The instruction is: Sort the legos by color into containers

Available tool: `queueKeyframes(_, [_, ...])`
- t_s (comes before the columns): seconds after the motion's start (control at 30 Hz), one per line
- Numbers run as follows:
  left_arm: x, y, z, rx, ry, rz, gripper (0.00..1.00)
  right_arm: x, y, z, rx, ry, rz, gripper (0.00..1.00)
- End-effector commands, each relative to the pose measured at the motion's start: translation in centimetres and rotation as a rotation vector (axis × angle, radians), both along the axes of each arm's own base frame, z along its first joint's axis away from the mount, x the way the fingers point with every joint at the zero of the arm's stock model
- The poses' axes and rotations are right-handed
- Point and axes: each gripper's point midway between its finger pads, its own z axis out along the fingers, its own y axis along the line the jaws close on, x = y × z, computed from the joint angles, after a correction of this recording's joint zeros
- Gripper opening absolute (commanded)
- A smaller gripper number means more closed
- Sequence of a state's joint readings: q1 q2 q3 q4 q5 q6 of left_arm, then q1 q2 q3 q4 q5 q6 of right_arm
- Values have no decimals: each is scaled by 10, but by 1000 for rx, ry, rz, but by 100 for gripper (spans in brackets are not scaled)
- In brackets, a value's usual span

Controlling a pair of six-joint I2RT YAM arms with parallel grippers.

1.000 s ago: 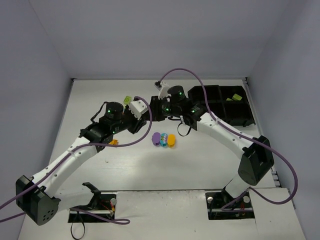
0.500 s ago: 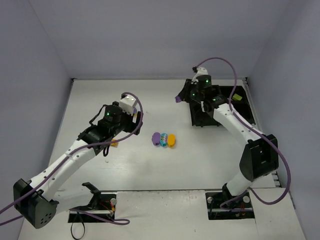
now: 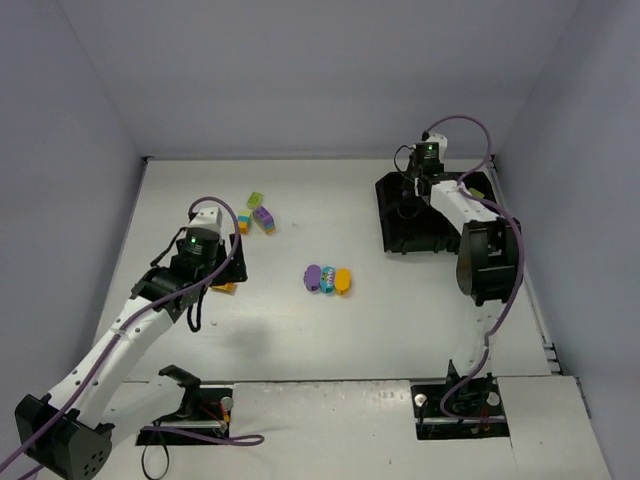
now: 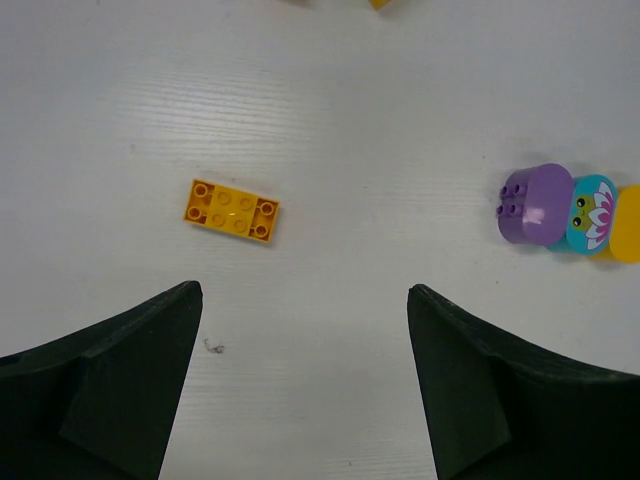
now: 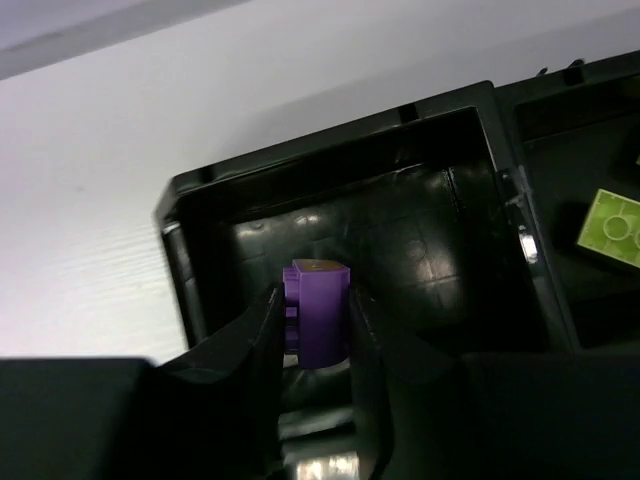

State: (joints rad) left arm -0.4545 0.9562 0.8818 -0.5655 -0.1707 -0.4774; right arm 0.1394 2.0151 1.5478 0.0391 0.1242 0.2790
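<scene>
My right gripper [image 5: 315, 330] is clamping a small purple plastic brick [image 5: 318, 300] over the far-left compartment of the black square four-compartment plastic tray [image 5: 330, 150]. My fingers are covering the brick's lower part, so I cannot tell its full length. It is standing on end between them, with its studs seeming to face sideways. A lime green studded brick [image 5: 612, 228] is lying in the neighbouring compartment, cut off by the frame edge.

My left gripper [image 4: 302, 295] is hanging with jaws wide apart and empty above the white table [image 4: 330, 120]. An orange rectangular brick [image 4: 231, 211] is lying studs up beyond them, its long axis running across and dipping slightly rightward. To the right, a purple oval brick [image 4: 535, 204], a cyan oval brick [image 4: 590, 215] and an orange oval brick [image 4: 628, 225] are touching in a row, the last one cropped.
</scene>
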Motion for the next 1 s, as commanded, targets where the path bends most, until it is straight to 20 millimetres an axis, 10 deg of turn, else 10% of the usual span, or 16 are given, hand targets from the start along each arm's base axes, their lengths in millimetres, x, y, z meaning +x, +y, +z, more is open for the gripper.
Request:
queueKeyframes(0.0, [-3,11,5,-76,17,79,77,31,-6,29,-7,-108,-30,27])
queueKeyframes(0.23, [-4,29,-2,-55,66,137,77,36,2,64,-1,-170,41,64])
queueKeyframes(0.67, [7,42,-51,-6,260,218,77,-66,20,175,72,-349,170,65])
queueKeyframes(0.97, [26,46,-96,-44,367,335,77,-128,51,172,143,-363,260,65])
